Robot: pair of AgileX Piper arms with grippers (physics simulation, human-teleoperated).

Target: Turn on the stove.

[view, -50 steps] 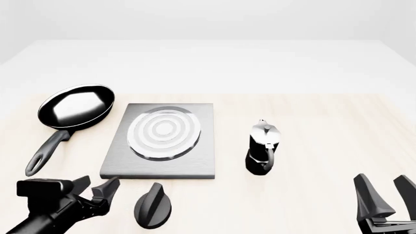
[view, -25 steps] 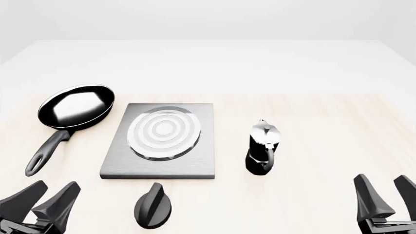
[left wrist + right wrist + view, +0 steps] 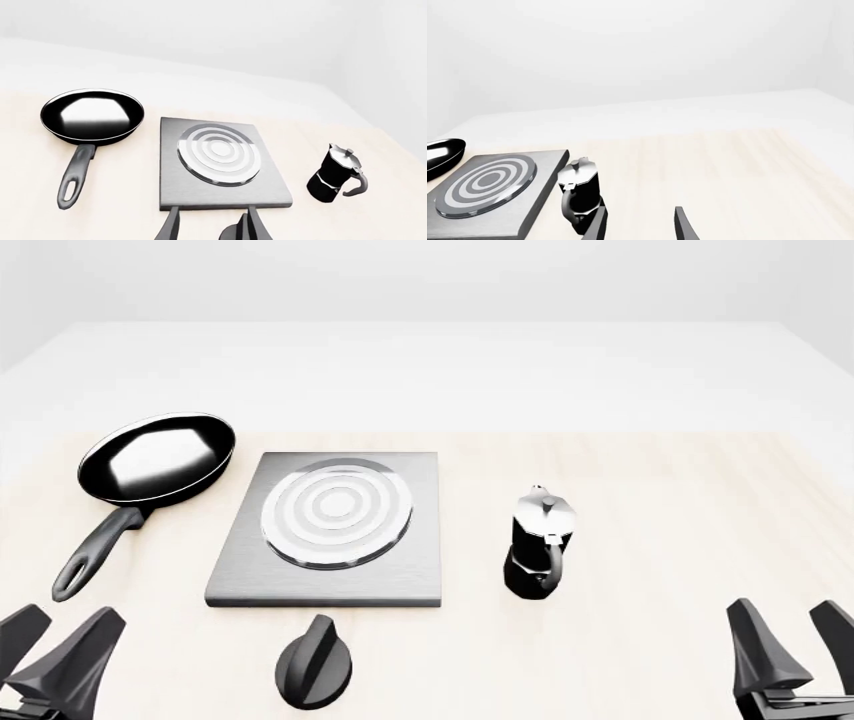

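Note:
The stove is a flat brushed-grey slab with silver burner rings, lying at centre-left of the table. Its separate black ridged knob sits just in front of the slab, nearer to me. My left gripper stands open and empty at the near left corner, well left of the knob. In the left wrist view the stove lies ahead beyond the fingertips, and the knob peeks in beside one finger. My right gripper is open and empty at the near right.
A black frying pan lies left of the stove with its handle pointing toward me. A small black-and-silver moka pot stands right of the stove; the right wrist view shows the moka pot close ahead.
My left gripper has drawn back from beside the knob, moving left and toward the near edge, and now points forward. The right gripper and all objects have stayed put.

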